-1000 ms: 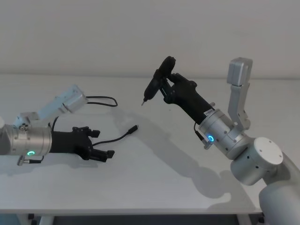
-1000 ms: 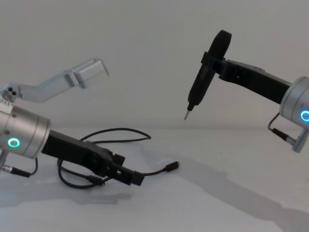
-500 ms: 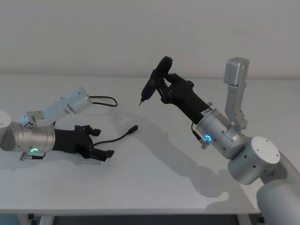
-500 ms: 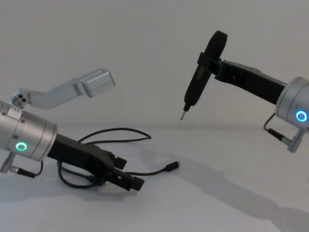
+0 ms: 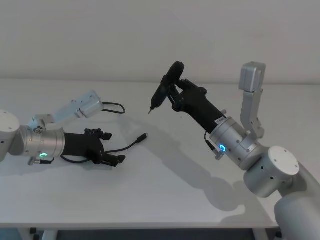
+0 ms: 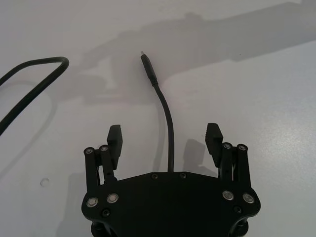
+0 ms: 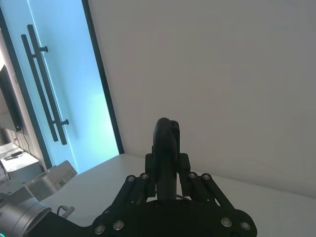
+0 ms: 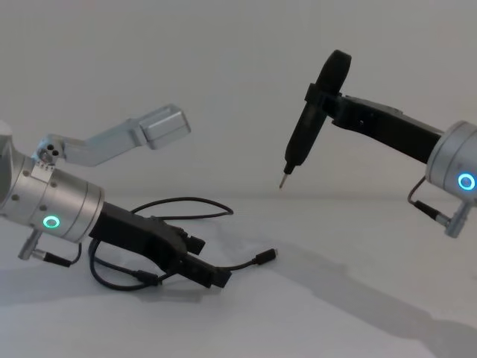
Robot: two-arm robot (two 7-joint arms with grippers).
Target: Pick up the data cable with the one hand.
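Data cable (image 6: 168,116) runs between left end effector's (image 6: 164,133) spread fingers.

Black data cable (image 6: 170,133), white table (image 5: 165,190)

The data cable (image 6: 169,118) had a matt black sheath. The left end effector (image 6: 164,128) was matt black plastic with shiny screw heads (image 6: 112,198), its wrist (image 8: 59,209) satin silver metal; the counter (image 5: 165,185) was smooth, matt white.

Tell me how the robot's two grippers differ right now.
The left gripper is low at the table; the right gripper is raised above it. The left is open astride the cable; the right is shut on a pen-shaped tool. Both are black on silver wrists.
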